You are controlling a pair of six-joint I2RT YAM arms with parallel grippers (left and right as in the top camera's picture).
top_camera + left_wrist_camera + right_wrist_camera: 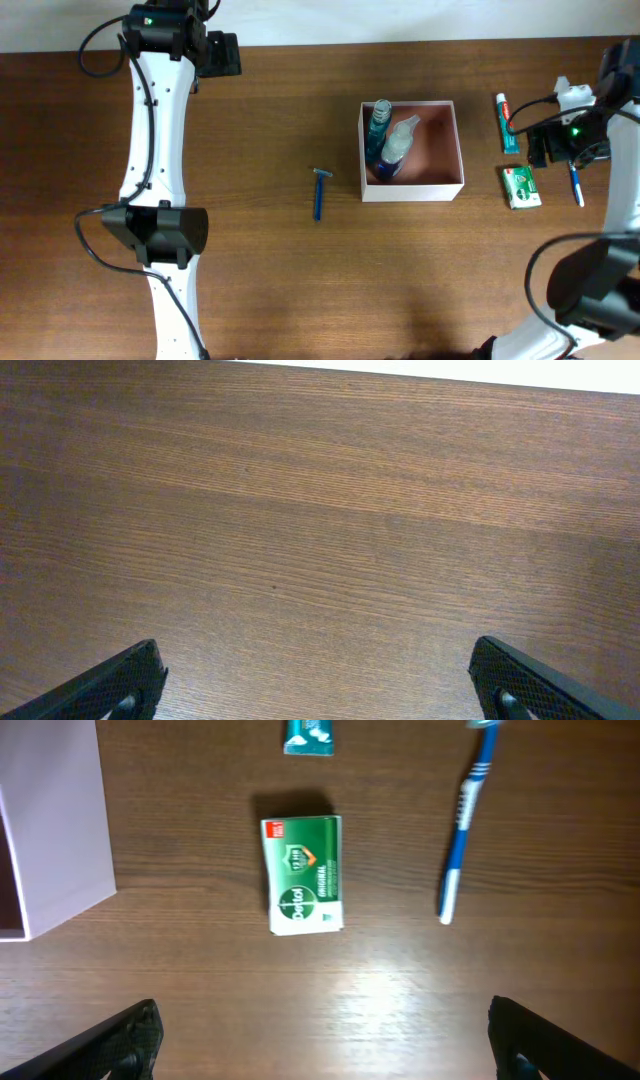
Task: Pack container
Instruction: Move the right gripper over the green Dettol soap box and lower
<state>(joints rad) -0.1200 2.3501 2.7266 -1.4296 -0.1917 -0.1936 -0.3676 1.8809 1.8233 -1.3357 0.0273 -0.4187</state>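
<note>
Soap (304,875) between container (60,820) and toothbrush (465,820)

table (320,510): brown wood, smooth, lines in it
container (412,190): thin white card walls, matt
soap box (305,875): green card, a bit shiny
toothbrush (465,830): smooth blue plastic
bottles (398,145): clear plastic

A dark brown wood-grain table (300,300) is filling nearly the whole view. A pale strip (420,18) is showing beyond its far edge.

Bottles (388,145) lie in the container (412,190), razor (320,193) left, soap box (521,187) right
</note>
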